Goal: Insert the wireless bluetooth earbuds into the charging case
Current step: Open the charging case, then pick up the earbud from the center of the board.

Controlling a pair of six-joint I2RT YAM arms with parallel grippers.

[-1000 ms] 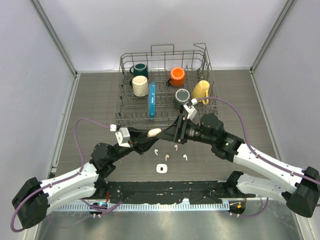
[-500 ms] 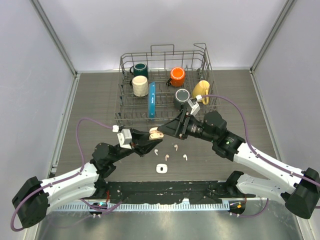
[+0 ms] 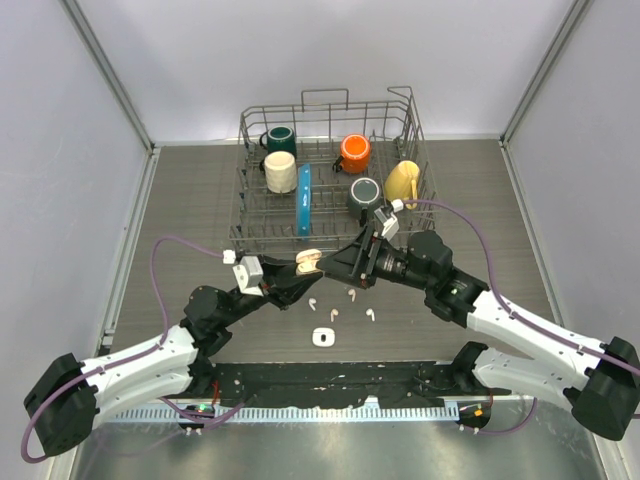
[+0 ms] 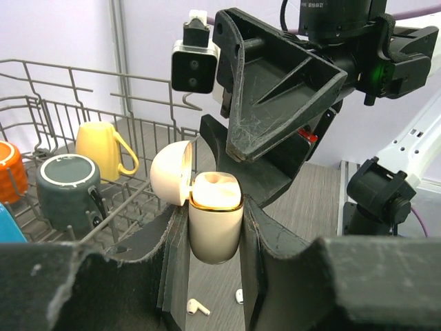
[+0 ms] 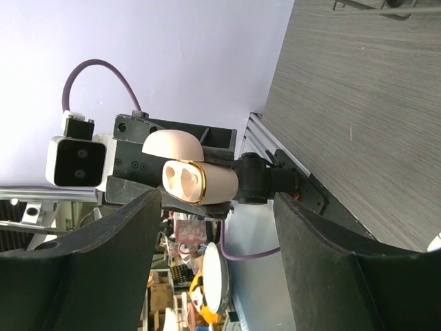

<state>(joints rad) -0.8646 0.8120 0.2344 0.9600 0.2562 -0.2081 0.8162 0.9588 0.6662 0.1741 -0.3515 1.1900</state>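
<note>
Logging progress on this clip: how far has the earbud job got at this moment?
Done: the case is up off the table in the left gripper, lid open, sockets looking empty. In hand: the open right gripper sits by the case, holding nothing. Left: all four earbuds lie on the table; each needs picking up and seating, though this case shows only two sockets.

Beige charging case (image 4: 215, 207) upright, lid open, gripped by left hand (image 4: 213, 226); four earbuds (image 3: 351, 294) loose on table (image 3: 200, 200)
</note>
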